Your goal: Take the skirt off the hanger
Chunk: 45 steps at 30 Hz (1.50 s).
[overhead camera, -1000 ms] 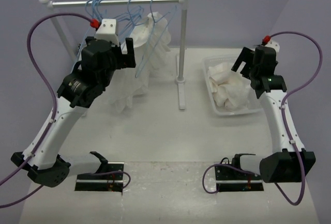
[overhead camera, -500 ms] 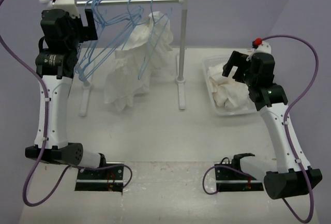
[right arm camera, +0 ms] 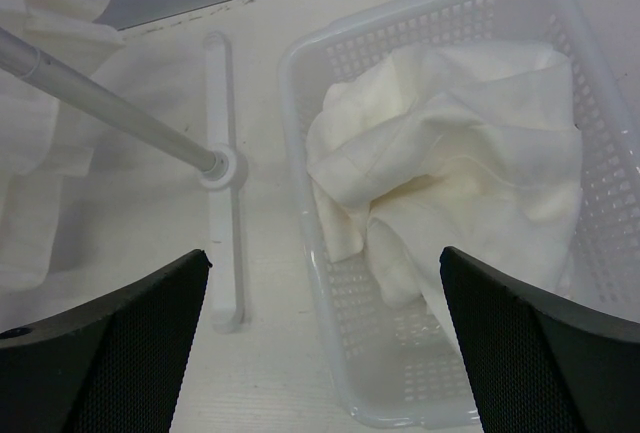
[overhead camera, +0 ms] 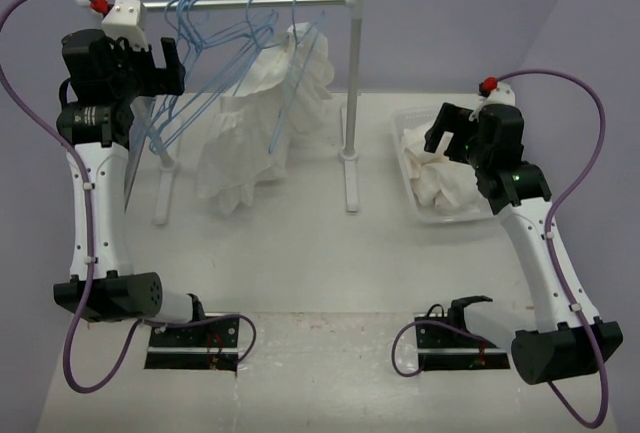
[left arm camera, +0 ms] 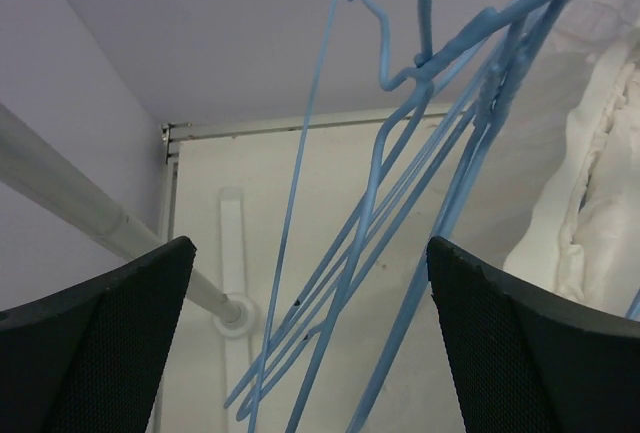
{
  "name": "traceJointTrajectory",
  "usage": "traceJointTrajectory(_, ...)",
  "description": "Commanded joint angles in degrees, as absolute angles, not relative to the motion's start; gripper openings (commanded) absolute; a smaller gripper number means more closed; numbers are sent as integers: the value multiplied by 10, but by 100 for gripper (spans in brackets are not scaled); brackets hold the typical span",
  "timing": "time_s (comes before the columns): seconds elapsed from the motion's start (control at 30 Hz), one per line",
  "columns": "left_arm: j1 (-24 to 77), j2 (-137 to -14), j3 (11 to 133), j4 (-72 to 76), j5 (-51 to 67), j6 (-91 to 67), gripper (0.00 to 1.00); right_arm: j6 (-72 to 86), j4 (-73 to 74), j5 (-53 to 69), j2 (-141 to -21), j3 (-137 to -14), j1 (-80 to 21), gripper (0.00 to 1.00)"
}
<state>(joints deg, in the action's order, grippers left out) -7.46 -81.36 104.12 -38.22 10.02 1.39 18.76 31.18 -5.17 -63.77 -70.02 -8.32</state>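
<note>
The skirt [overhead camera: 445,168], a broad crumpled white cloth, lies in the clear plastic basket [overhead camera: 455,219] at the right, off any hanger. It also shows in the right wrist view [right arm camera: 450,153]. My right gripper [overhead camera: 450,135] hovers open and empty above the basket's left rim [right arm camera: 325,343]. My left gripper [overhead camera: 168,61] is raised at the rack's left end, open and empty. Several empty blue hangers [left arm camera: 400,213] hang between its fingers without touching them. A longer white garment [overhead camera: 250,143] with dangling ends hangs from a blue hanger further right.
The rack's rail [overhead camera: 250,0] rests on two white posts, the right one [overhead camera: 351,93] standing between the hanging garment and the basket. Its foot [right arm camera: 228,203] lies just left of the basket. The left post [left arm camera: 80,213] is close to my left finger.
My left arm swung from beside the hanging garment across to the rack's left end and is still moving. My right gripper shifted slightly left over the basket. The hanging garment swayed a little.
</note>
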Motion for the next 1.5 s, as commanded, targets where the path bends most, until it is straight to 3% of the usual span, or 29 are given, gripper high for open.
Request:
traceJointTrajectory(0.0,-83,-805,1035,-357,169,33,100,178,292,-58,-642,-698,-85,99)
traceJointTrajectory(0.07,-83,-808,1028,-351,163,30,84,178,291,-60,-642,-696,-85,99)
traceJointTrajectory(0.1,-83,-811,1030,-351,162,24,60,178,291,-60,-641,-696,-85,99)
traceJointTrajectory(0.2,-83,-808,1031,-342,161,14,33,177,288,-61,-640,-693,-84,99)
traceJointTrajectory(0.23,-83,-807,1030,-338,168,14,32,177,289,-61,-640,-693,-85,99)
traceJointTrajectory(0.3,-83,-800,1027,-332,173,11,21,177,288,-63,-640,-692,-85,99)
traceJointTrajectory(0.4,-83,-791,1020,-316,189,9,18,176,287,-67,-640,-690,-85,99)
traceJointTrajectory(0.43,-83,-789,1019,-315,190,9,13,176,287,-69,-640,-689,-85,99)
traceJointTrajectory(0.47,-83,-787,1019,-312,192,5,0,175,287,-69,-640,-689,-85,99)
traceJointTrajectory(1.03,-83,-746,1000,-266,220,-39,0,175,280,-72,-635,-684,-85,99)
traceJointTrajectory(1.47,-83,-748,984,-269,74,-104,0,170,279,-75,-641,-685,-84,99)
